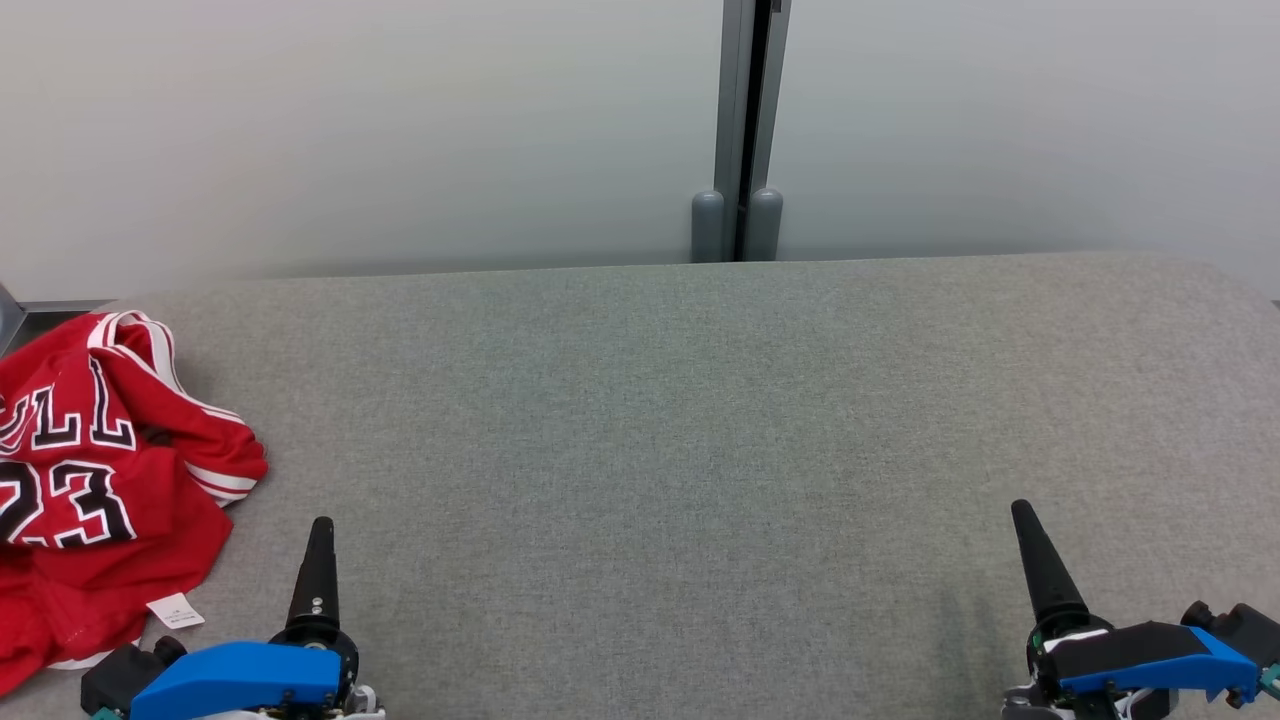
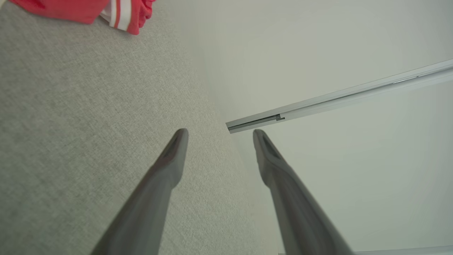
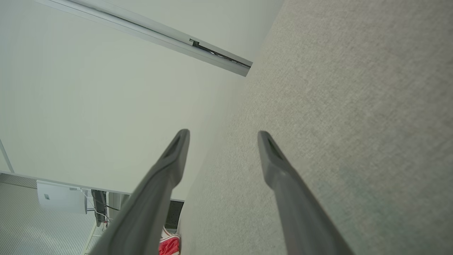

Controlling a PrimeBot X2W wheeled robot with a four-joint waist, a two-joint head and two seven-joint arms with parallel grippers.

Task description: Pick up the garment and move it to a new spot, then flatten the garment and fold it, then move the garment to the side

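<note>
The garment (image 1: 95,470) is a red basketball jersey with white trim and black lettering, lying crumpled at the far left of the grey cloth table (image 1: 650,430), partly cut off by the head view's edge. My left gripper (image 1: 321,530) stands just right of it, apart from the cloth; its wrist view has the gripper (image 2: 219,132) open and empty, with the jersey's striped hem (image 2: 116,14) at the top left. My right gripper (image 1: 1022,512) is far off at the lower right, open (image 3: 223,132) with nothing between its fingers. A scrap of the jersey (image 3: 170,245) peeks in at that view's bottom.
A pale wall with a grey metal divider post (image 1: 745,130) runs right behind the table's far edge. A white tag (image 1: 175,611) sticks out from the jersey's near hem. Bare grey cloth stretches between the two grippers.
</note>
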